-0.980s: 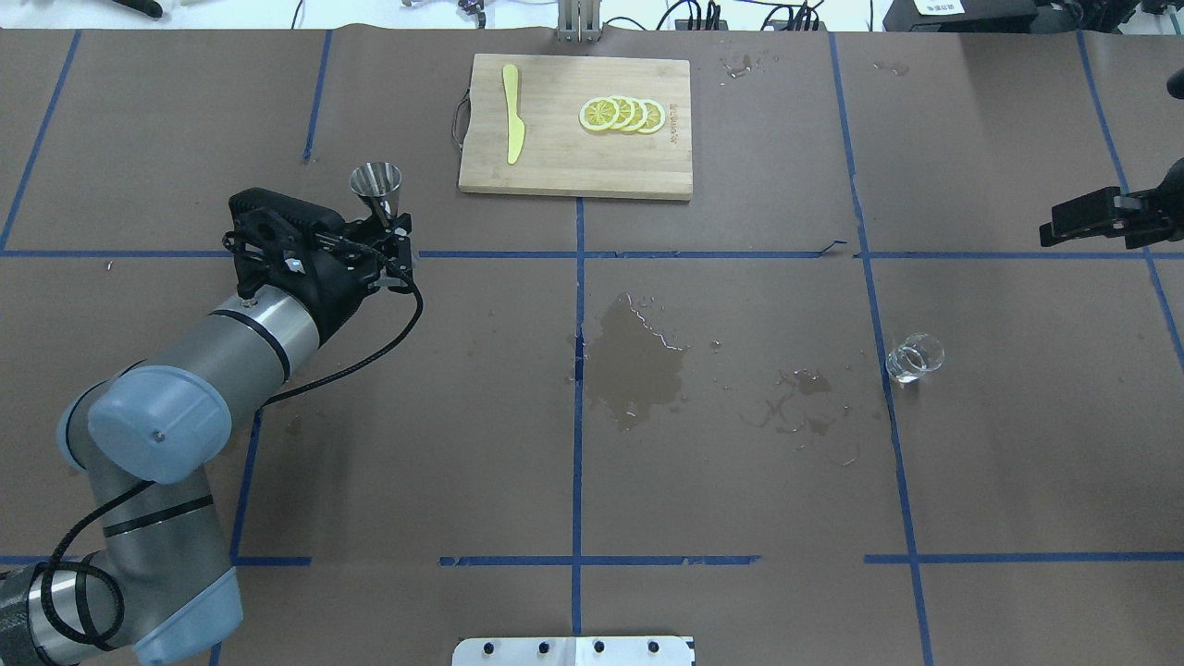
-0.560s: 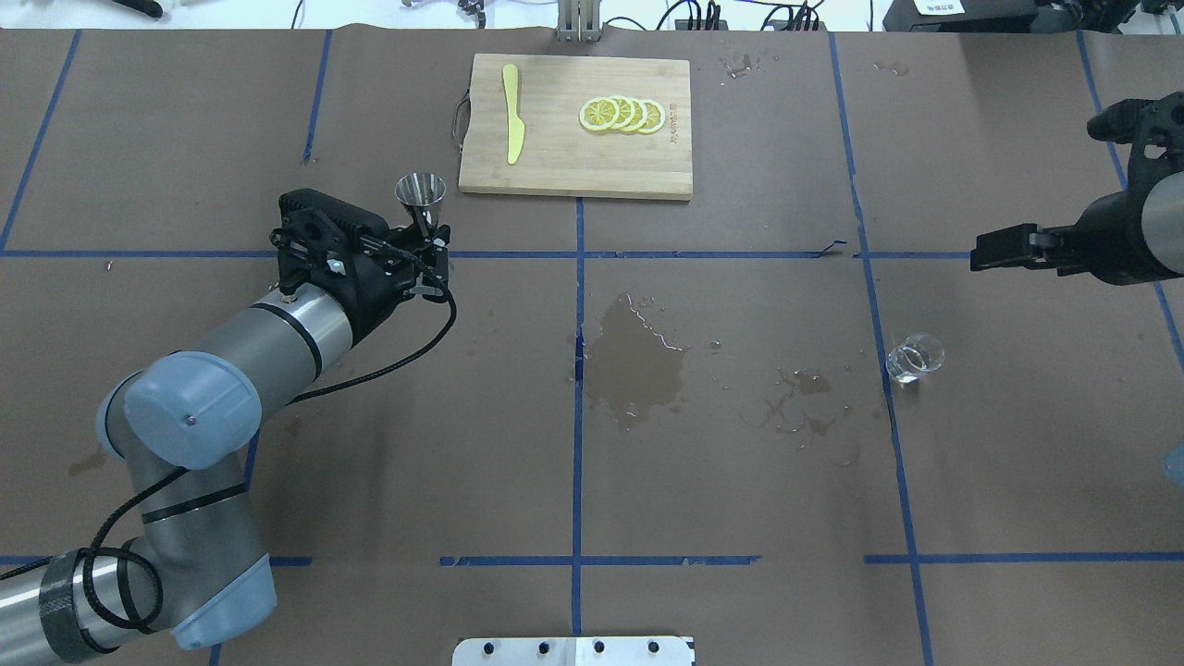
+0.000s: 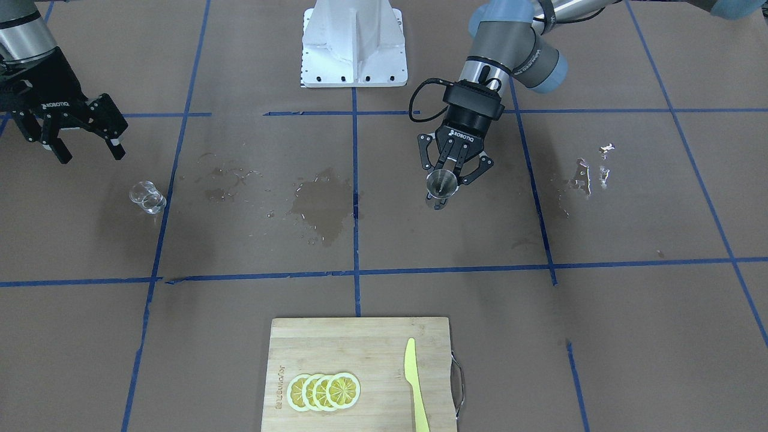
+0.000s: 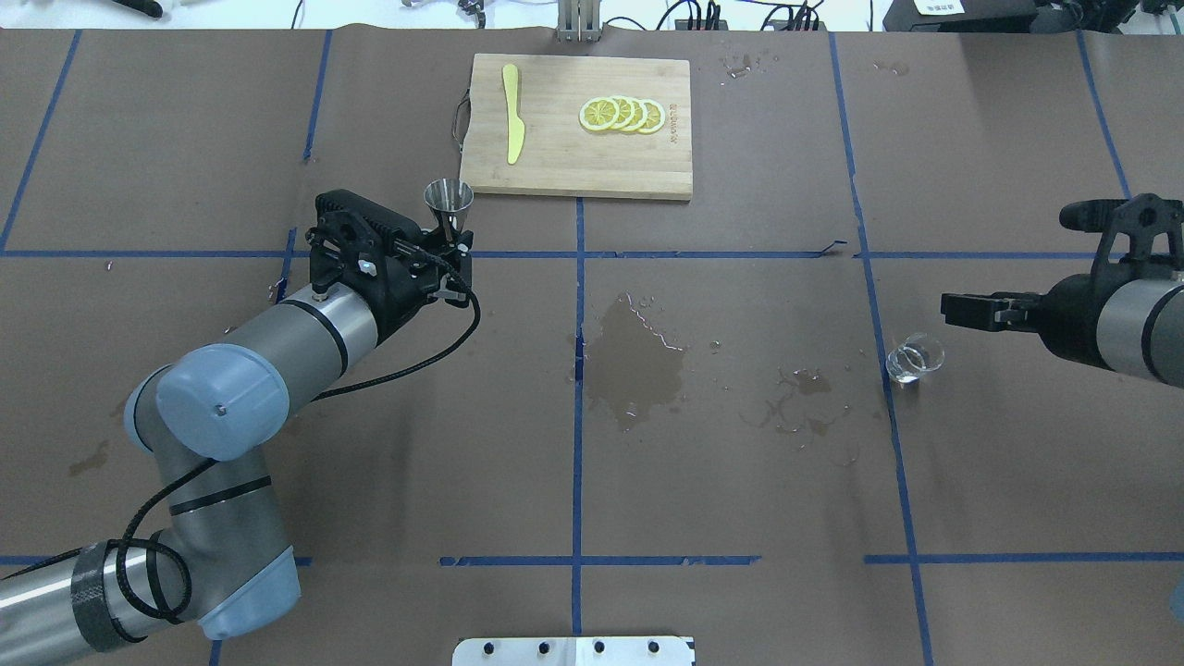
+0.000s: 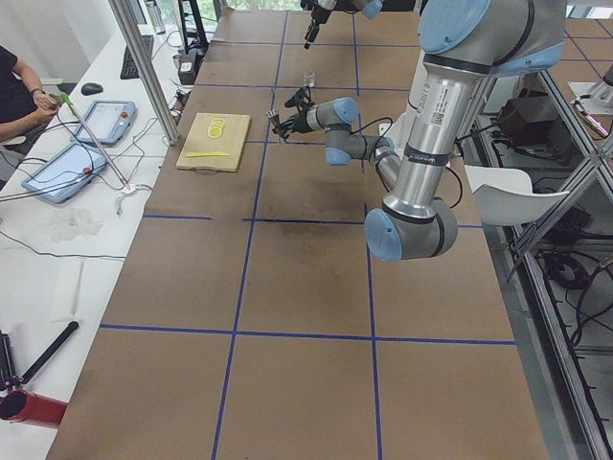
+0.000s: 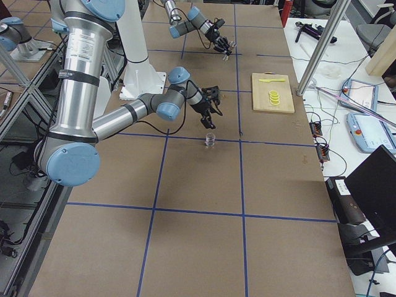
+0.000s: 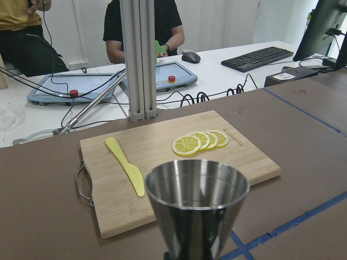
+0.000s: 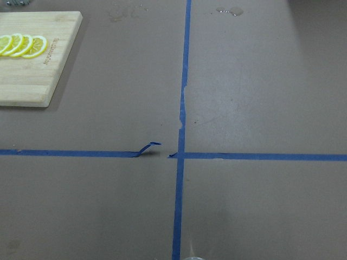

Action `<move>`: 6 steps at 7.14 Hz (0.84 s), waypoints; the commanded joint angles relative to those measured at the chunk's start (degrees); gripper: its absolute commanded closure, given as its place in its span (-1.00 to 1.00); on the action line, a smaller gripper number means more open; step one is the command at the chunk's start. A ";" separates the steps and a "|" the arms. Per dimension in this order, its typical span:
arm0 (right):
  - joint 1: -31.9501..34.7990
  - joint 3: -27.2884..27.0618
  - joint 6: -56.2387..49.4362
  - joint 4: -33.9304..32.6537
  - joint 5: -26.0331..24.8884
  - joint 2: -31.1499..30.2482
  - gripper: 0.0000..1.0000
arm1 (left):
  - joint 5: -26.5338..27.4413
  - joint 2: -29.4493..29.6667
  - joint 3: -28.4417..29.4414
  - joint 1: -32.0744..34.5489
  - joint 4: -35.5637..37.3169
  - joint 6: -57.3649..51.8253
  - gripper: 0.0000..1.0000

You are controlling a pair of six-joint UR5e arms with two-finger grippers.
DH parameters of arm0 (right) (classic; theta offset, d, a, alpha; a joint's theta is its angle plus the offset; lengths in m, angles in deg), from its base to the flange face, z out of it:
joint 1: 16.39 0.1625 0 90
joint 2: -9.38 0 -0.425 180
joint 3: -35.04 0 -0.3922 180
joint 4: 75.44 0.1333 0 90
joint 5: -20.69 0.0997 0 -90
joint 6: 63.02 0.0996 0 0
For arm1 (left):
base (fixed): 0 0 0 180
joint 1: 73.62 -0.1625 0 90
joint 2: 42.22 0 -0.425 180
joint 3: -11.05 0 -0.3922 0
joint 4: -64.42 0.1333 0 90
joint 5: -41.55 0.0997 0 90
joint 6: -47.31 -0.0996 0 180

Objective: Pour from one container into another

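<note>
Swung inward since a second ago, my left jaws clenched on the upright jigger, above the table near the board, right jaws spread, near the standing cup, not touching.

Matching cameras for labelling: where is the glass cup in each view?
Front-facing: glass cup, left middle.
Overhead: glass cup, right middle.
Exterior left: glass cup, top centre.
Exterior right: glass cup, centre.
Left wrist: not in it.
Right wrist: bottom edge, cannot tell.
Shared landmark: cutting board with lemon slices.
</note>
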 commanded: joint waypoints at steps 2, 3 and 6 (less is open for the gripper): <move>-11.83 7.52 2.21 11.15 -19.84 -0.62 -1.00 | -0.35 0.24 0.14 -0.05 0.00 -0.10 1.00; -14.73 13.41 2.58 18.81 -25.79 -0.70 -1.00 | -0.27 0.24 0.84 0.04 0.00 -0.10 1.00; -20.63 17.42 2.67 19.50 -35.40 -0.01 -1.00 | -0.27 0.59 1.72 0.04 0.00 -0.10 1.00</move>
